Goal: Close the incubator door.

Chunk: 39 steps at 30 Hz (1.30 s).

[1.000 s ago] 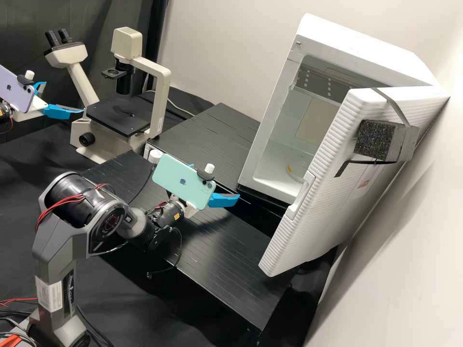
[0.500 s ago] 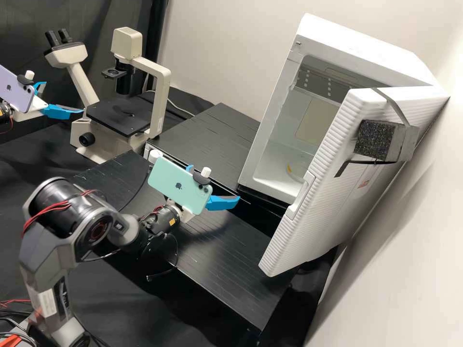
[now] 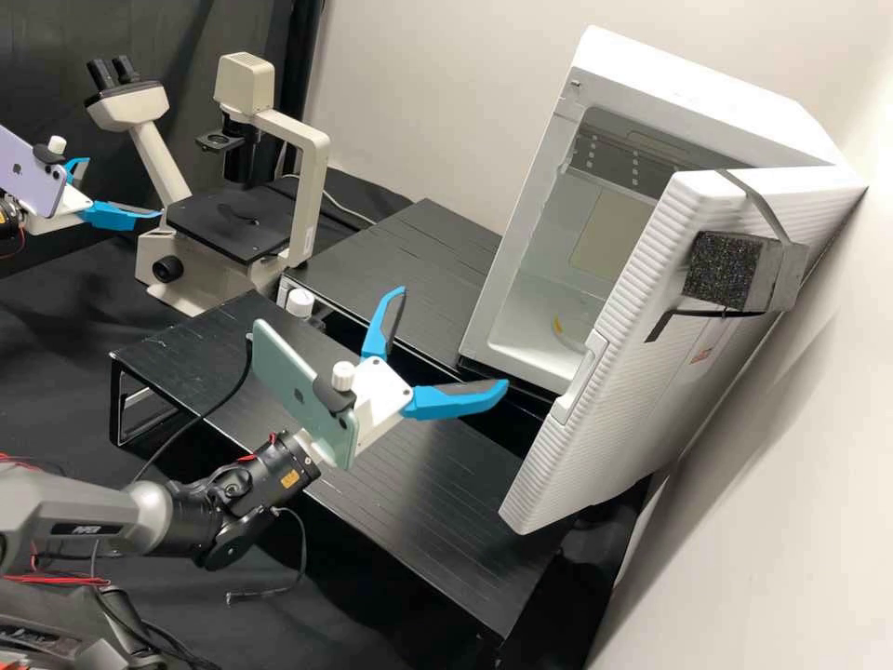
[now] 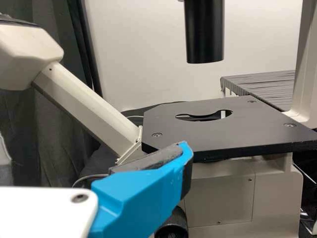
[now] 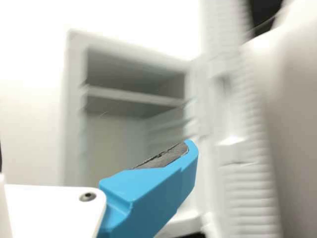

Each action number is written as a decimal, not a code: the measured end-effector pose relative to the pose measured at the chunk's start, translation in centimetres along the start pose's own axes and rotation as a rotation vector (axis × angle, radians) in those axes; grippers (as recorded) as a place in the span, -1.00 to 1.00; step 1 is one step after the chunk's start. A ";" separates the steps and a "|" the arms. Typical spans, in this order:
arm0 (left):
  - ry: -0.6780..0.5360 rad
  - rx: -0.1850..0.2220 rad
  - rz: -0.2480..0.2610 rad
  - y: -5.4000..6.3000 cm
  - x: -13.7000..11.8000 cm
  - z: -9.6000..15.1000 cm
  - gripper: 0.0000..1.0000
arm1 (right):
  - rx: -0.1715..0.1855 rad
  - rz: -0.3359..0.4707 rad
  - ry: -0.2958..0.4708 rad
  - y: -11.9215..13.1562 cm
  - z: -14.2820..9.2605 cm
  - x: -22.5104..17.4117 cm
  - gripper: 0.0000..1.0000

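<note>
The black bench bears a microscope and two slatted stands, one seemingly under the incubator.

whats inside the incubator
Inside the incubator, a shelf spans the upper part, and a small curved yellow mark shows low down. In the high view the open door covers part of the interior; what lies low behind it I can't tell.
</note>
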 end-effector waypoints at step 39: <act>0.000 0.000 0.000 0.0 0.0 0.0 1.00 | 0.055 -0.041 -0.275 -1.0 7.8 4.2 1.00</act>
